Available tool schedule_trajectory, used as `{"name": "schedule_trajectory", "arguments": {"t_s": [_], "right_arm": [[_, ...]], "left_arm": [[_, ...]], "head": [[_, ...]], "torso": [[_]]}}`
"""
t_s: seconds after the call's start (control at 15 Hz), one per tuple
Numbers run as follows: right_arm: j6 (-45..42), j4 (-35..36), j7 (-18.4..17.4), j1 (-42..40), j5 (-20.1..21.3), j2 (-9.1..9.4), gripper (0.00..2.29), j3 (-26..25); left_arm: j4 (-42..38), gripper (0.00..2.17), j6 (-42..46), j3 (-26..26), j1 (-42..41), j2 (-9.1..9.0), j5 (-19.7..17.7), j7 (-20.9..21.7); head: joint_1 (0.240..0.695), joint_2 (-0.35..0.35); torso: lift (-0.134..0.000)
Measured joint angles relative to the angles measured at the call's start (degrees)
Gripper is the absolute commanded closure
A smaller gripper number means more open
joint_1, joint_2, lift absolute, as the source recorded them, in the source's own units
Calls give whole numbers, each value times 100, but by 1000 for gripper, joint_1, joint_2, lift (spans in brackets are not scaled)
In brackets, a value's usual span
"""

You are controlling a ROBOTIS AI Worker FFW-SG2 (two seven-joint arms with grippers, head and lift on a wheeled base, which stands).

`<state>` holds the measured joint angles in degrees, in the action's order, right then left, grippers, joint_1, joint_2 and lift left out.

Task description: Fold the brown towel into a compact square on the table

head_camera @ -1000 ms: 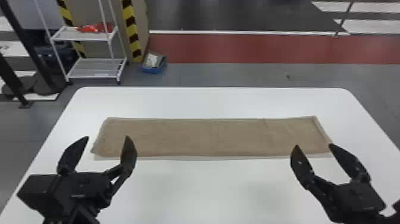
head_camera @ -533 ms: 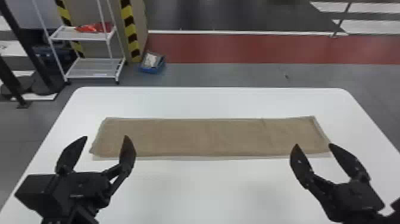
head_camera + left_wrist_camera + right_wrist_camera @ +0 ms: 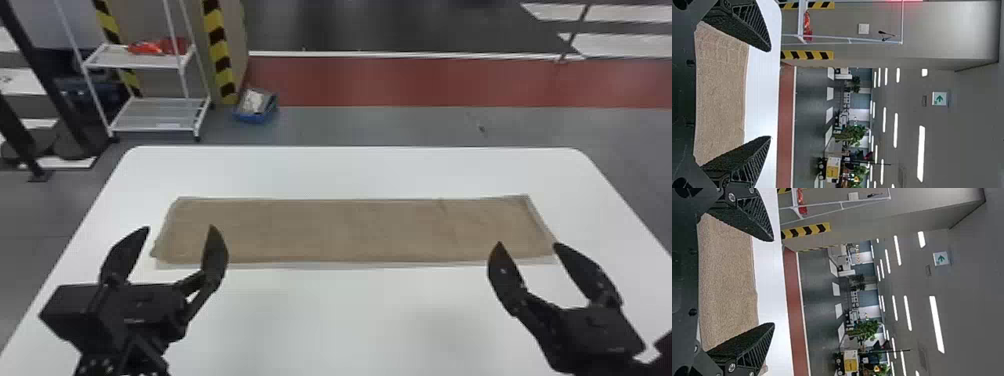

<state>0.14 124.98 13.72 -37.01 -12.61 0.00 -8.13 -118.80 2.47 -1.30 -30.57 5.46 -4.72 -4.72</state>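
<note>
So the brown cloth towel (image 3: 340, 230) is lying flat as a long, narrow strip across the white, round-cornered worktop (image 3: 350, 172), pretty much parallel to the far edge and a bit in from it. Its left end points at the worktop's left edge, its right end at the right edge. A paler strip peeks out along the near long side, the near left corner is a little ragged, and there's a small crease by the far side toward the right end.

The black left end effector (image 3: 180, 227) is released, fingers spread wide, up by the towel's left end. From the head view, its inner finger overlaps the near left part of the towel and the outer one sits just beside the end.

The black right end effector (image 3: 528, 244) is released too, spread wide around the near right corner area, inner finger overlapping the towel's near side. Both are held above the worktop. Can't really tell how high either one is.

In the left wrist view, towel shows between the left end effector's (image 3: 770, 94) fingers, back toward its base. Same deal with the right end effector (image 3: 773, 282) in its own wrist view.
</note>
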Motion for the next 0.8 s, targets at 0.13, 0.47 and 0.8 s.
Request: {"name": "schedule_trajectory", "arguments": {"t_s": [0.13,0.47,0.8], "right_arm": [[25,4,-58,5,-10,0,124,35],[916,-689,-179,969,122,0,124,89],[1272,-1006,-357,1533,520,0,124,442]], "left_arm": [[409,87,-24,34,414,18,-43,60],[1185,144,-542,137,1380,44,-57,375],[2188,252,-1197,661,2286,115,-185,911]], "head": [[695,-10],[695,0],[695,70]], "torso": [[-112],[-112],[-112]]}}
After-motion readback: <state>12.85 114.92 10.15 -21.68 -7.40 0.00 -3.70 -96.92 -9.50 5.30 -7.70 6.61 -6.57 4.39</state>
